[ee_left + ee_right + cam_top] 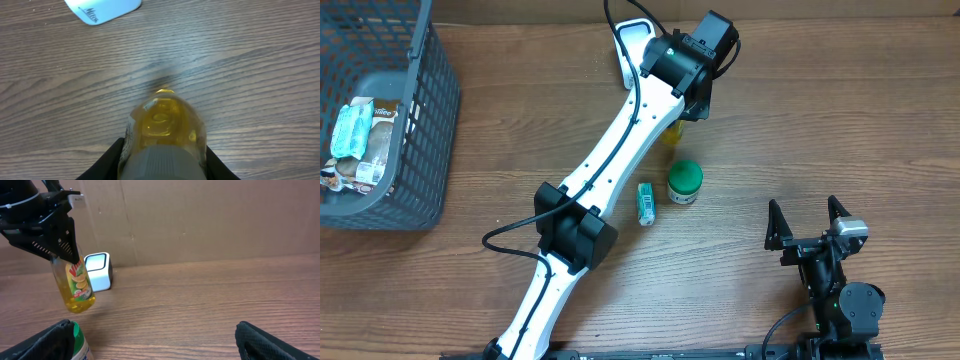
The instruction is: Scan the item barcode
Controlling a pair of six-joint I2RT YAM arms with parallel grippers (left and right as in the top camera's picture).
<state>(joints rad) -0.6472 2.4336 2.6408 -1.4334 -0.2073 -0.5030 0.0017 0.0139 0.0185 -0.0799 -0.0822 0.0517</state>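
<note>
Near the table's (820, 100) far edge, the left hand (64, 250) grips the yellow bottle (77, 287) by its top, lifted just beside the white scanner (97, 271). Held so high up, it might swing or twist and turn its barcode away. The right hand (805, 215) rests wide open.

Yellow bottle (76, 287), gripped at its cap, hangs near white scanner (98, 272).

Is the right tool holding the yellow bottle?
No, the right tool stands open and empty; the left tool grips the yellow bottle.
</note>
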